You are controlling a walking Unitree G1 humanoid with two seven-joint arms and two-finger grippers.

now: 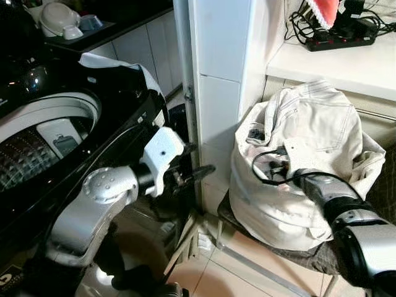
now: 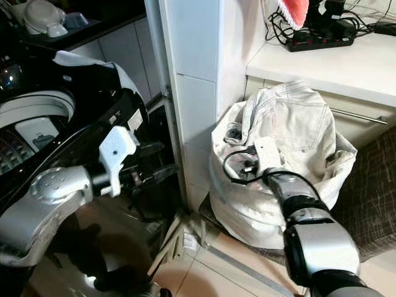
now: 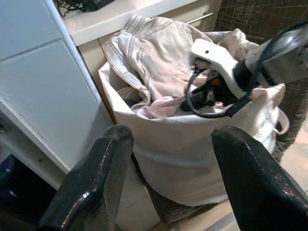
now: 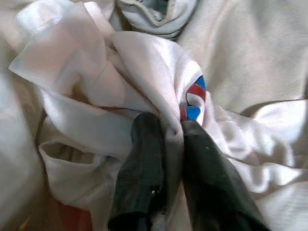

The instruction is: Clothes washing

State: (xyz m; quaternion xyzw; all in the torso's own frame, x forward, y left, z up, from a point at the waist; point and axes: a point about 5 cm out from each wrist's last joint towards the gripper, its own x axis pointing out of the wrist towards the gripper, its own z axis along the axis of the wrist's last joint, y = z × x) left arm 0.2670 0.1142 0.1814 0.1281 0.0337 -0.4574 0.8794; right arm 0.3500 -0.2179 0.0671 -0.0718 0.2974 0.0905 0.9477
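The right gripper [image 4: 171, 127] is down in the white bag [image 1: 272, 204] on the chair [image 1: 297, 255], pinching a white shirt [image 4: 144, 72], while the left gripper [image 3: 173, 159] is spread wide beside the washer [image 1: 55, 142]

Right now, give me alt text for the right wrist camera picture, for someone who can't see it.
The right gripper, seen close up, has its two black fingers pinched shut on a fold of a white shirt with a red, white and blue logo. More pale laundry fills the picture all round it.
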